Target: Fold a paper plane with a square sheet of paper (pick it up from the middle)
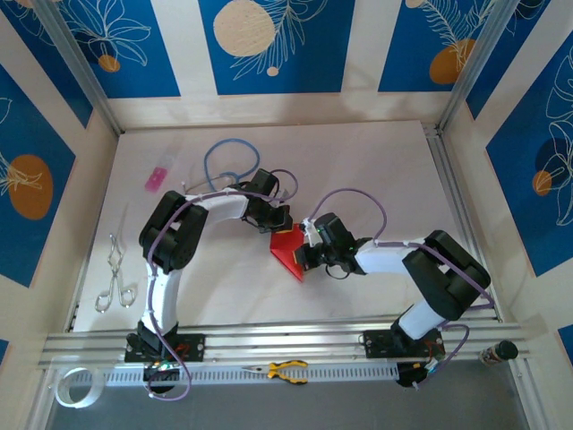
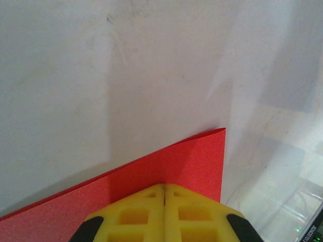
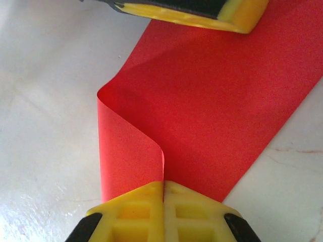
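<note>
The square sheet of paper (image 1: pixel 288 251) is bright red and lies mid-table between the two arms. My left gripper (image 1: pixel 276 220) comes at it from the far side. In the left wrist view its yellow fingers are shut (image 2: pixel 164 187), tips together on the flat red sheet (image 2: pixel 194 159) near a corner. My right gripper (image 1: pixel 310 254) is at the sheet's near right side. It is shut (image 3: pixel 164 184) on a flap of the paper (image 3: pixel 227 96) that curls up from the table into the jaws. One left fingertip (image 3: pixel 202 11) rests at the sheet's far edge.
A small pink item (image 1: pixel 157 177) and a blue cable loop (image 1: pixel 228 159) lie at the back left. Metal scissors (image 1: pixel 115 279) are at the left edge. Yellow-handled pliers (image 1: pixel 286 370) and a tape roll (image 1: pixel 72 385) sit on the near rail.
</note>
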Robot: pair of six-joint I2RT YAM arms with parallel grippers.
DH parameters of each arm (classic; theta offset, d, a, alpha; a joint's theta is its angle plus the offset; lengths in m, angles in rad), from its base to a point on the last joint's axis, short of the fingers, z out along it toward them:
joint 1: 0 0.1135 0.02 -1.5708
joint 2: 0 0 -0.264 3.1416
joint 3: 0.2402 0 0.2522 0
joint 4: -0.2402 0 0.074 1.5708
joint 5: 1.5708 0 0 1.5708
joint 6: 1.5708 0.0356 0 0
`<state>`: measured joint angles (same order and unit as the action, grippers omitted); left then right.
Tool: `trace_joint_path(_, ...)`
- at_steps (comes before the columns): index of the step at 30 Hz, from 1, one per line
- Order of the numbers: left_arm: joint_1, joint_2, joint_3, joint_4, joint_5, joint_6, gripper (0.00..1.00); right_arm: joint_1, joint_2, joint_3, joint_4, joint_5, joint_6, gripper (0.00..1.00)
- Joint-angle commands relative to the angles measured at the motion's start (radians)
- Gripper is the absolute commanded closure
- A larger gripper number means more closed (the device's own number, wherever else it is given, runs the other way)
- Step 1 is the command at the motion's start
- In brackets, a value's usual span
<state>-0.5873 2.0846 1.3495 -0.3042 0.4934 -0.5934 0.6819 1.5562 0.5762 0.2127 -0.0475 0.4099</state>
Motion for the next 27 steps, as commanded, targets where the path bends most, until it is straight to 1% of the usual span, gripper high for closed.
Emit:
trace_joint_path(1,-0.007,0.023,0.000,-0.051,-0.027,0.004,0.98,-0.005,0.006,0.014,-0.016,0.012,-0.003,0.98)
trace_joint_path(13,-0.008,0.022,0.011,-0.070,-0.033,0.015,0.99,-0.005,0.001,0.014,-0.043,0.013,0.006,0.99)
trace_joint_path(17,-0.007,0.017,0.008,-0.074,-0.033,0.018,0.99,-0.004,0.001,0.013,-0.053,-0.012,0.013,0.99)
trace_joint_path(27,-0.008,0.015,0.005,-0.075,-0.032,0.018,0.99,-0.004,0.010,0.026,-0.047,-0.007,0.004,0.99)
